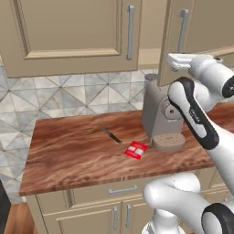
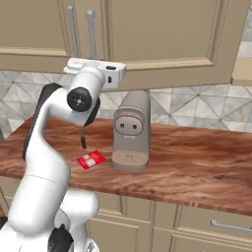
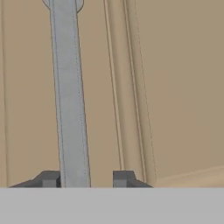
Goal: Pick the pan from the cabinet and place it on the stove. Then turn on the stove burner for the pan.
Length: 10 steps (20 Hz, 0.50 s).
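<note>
Straddling the cabinet [image 3: 175,87] handle [image 3: 70,96], pincer [image 3: 85,178] slightly parted.

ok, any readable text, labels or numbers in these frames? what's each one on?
None readable.
red packet on the counter: white markings, too blurred to read.
dark panel on the robot's forearm: tiny light mark, too small to read.
coffee machine, cabinet doors: no lettering visible.

Coffee machine [image 1: 159,116], red packet [image 1: 136,150], knife [image 1: 111,135]
</note>
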Tool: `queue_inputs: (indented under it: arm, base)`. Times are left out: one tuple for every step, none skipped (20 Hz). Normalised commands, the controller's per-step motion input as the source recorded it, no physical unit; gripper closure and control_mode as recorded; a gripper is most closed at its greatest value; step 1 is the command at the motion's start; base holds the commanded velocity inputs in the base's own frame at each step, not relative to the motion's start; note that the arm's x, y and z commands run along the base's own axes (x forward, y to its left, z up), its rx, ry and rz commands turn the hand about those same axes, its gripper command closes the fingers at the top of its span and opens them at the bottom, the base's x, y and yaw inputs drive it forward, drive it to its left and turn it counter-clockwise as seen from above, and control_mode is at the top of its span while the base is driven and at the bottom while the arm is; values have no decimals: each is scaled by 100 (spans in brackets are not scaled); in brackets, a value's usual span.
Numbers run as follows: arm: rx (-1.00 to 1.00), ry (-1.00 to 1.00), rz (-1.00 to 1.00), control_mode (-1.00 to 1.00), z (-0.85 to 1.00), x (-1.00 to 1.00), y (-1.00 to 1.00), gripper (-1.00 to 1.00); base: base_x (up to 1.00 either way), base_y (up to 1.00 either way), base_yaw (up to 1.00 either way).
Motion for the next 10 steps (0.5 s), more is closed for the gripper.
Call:
queue_inputs:
  arm:
    - [0, 0, 24, -100, -23, -77, -75, 100]
    - [0, 0, 24, -100, -23, -76, -72, 100]
    - [0, 0, 24, -100, -24, -75, -69, 100]
    - [0, 0, 24, -100, -25, -72, -65, 100]
    - [0, 0, 25, -100, -25, -74, -68, 100]
    - [0, 0, 26, -100, -25, -73, -67, 100]
    - [0, 0, 26, -100, -25, -72, -64, 100]
    - [0, 0, 25, -100, -27, -69, -61, 100]
    - [0, 0, 24, -100, -33, -63, -54, 100]
    - [0, 0, 24, -100, -33, -56, -48, 100]
  base:
    - [0, 0, 0]
    - [0, 0, 0]
    - [0, 0, 0]
    - [0, 0, 0]
    - [0, 0, 0]
    - [0, 0, 0]
    - [0, 0, 0]
    - [0, 0, 0]
    - [0, 0, 0]
    - [0, 0, 0]
